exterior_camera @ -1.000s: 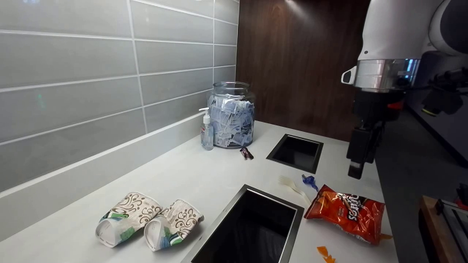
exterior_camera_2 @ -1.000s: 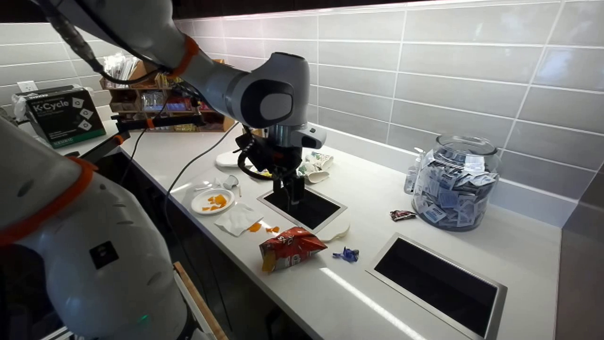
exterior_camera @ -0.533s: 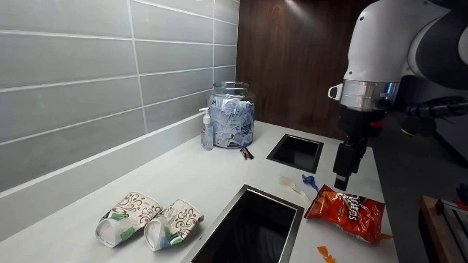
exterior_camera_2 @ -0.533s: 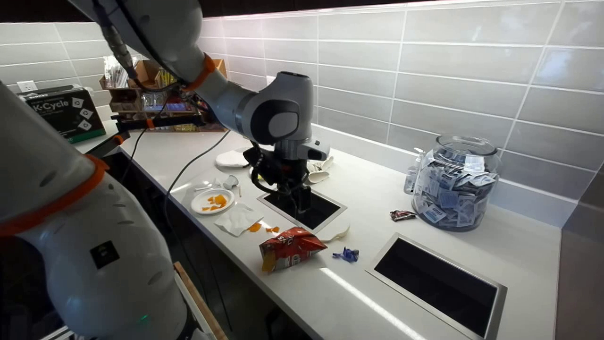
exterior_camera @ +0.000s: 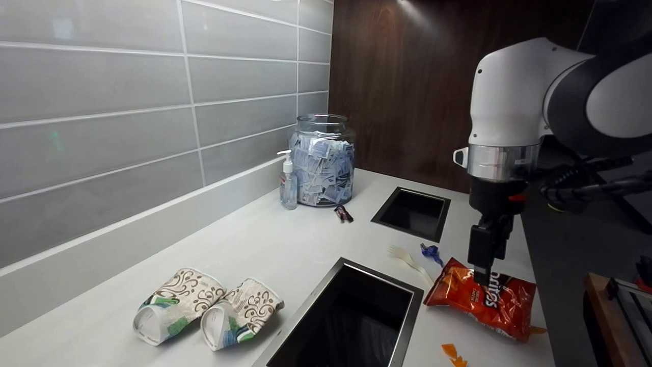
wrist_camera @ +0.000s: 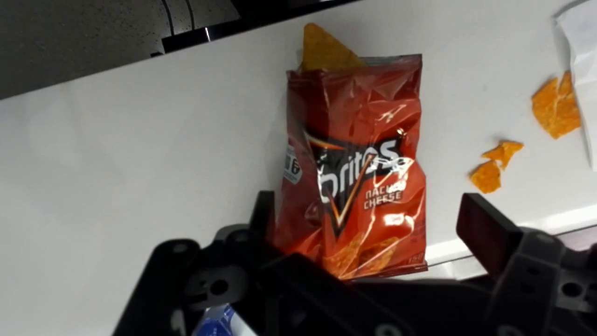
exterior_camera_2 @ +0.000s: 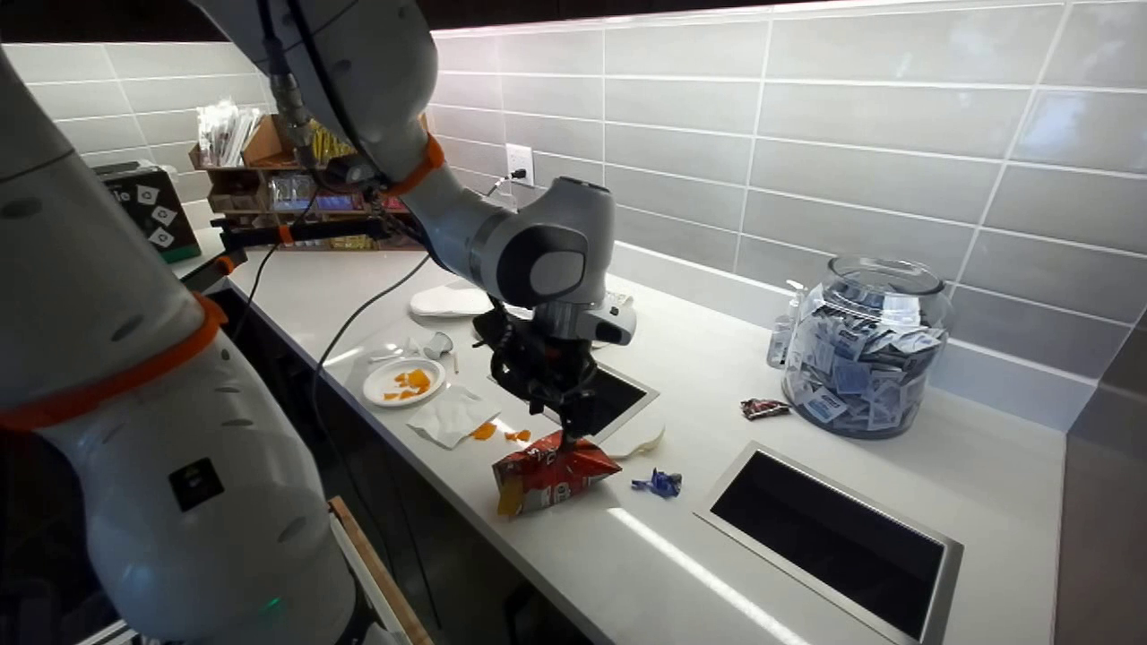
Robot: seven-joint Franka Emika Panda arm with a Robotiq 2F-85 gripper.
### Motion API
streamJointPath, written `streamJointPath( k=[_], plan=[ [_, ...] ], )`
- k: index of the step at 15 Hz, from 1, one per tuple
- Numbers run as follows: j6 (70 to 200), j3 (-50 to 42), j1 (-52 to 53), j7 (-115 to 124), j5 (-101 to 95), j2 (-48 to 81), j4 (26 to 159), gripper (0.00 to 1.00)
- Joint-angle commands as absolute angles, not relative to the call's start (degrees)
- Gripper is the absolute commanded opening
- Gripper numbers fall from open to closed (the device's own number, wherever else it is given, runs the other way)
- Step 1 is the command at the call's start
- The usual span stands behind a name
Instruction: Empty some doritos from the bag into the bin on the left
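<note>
Two empty jaws gape wide as the gripper (wrist_camera: 374, 215) hangs low over the bag (wrist_camera: 357, 154) on the counter (wrist_camera: 177, 149) near the left bin (exterior_camera: 411, 316), and it looks like grasp time, next calling for a gentle squeeze!

In an exterior view, the camera faces lengthwise along the smooth white table (exterior_camera: 285, 244), the grey tiled wall (exterior_camera: 102, 153) at left, the dark-brown wood panel (exterior_camera: 407, 92) ahead. In an exterior view, close beside the jointed white robot arm (exterior_camera_2: 260, 430), the camera looks diagonally down across the table toward that wall. Both exterior views share the clear wide-mouthed glass jar (exterior_camera: 322, 163) and crinkly red-orange snack bag (wrist_camera: 354, 168). The wrist view, nearest the bag, looks steeply down past the black hand (wrist_camera: 368, 207).
</note>
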State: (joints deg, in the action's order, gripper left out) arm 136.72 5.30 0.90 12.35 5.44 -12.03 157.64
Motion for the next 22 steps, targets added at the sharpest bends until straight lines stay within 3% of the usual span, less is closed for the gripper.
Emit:
streamJointPath(
  k=[1,6,8,10,11,14,17,18,22],
  plan=[
    [139.5,4.3,0.4,12.0,3.3,-7.7,157.6,1.0],
    [146.0,3.3,0.0,12.8,1.7,-3.6,157.6,0.97],
    [148.4,3.0,0.1,13.1,1.1,-2.5,157.6,0.73],
    [150.1,2.7,0.1,13.3,0.5,-1.8,157.6,0.6],
    [150.7,2.6,0.2,13.4,0.1,-1.6,157.5,0.58],
    [151.4,2.3,0.2,13.5,-0.8,-1.5,157.4,0.28],
    [151.1,2.2,0.3,13.1,-0.1,-1.8,157.3,0.06],
    [150.8,2.1,0.4,12.8,0.7,-2.1,157.3,0.01],
    [148.4,2.0,0.5,12.8,3.1,-4.3,157.8,0.0]
  ],
)
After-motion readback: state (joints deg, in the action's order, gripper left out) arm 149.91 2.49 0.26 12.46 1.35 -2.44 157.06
